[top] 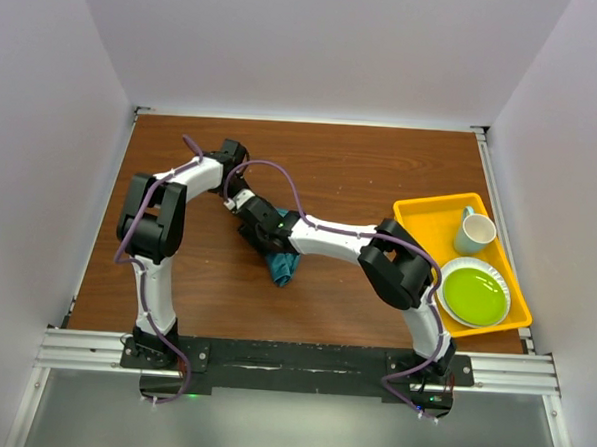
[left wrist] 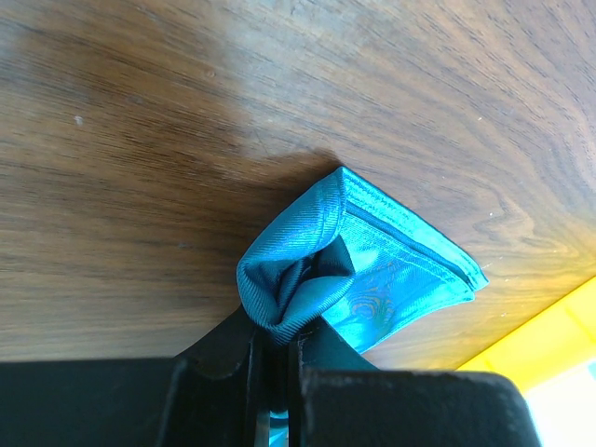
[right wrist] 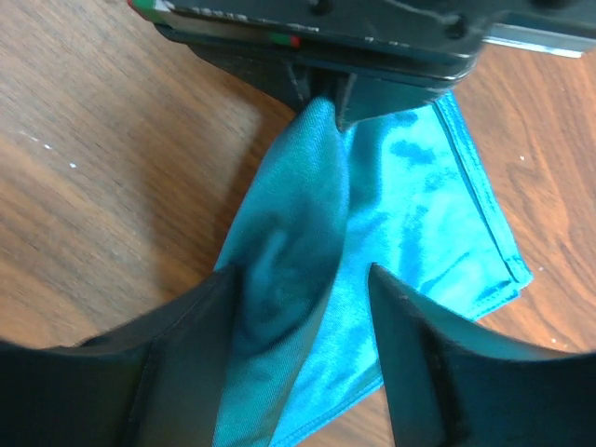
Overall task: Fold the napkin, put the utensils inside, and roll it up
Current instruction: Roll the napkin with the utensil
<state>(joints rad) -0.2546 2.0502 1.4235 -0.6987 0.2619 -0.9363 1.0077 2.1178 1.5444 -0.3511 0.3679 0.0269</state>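
Two arms meet over the middle of the table (top: pixel 382 168), well apart from the yellow tray (top: pixel 415 212) at its right edge. Napkin (right wrist: pixel 410 214) lies bunched between them, part folded flat and part gathered into a loose roll. Left gripper (left wrist: pixel 274 354) is clamped tight on one end of the gather. The right gripper (right wrist: pixel 303 298) stands spread, one finger on each side of the roll, gripping nothing. Spoon not visible; whether it lies inside cannot be told. Judgement: rolling in hand. Recommended: left holds tension while right closes low and turns evenly, so the layers wind tight.
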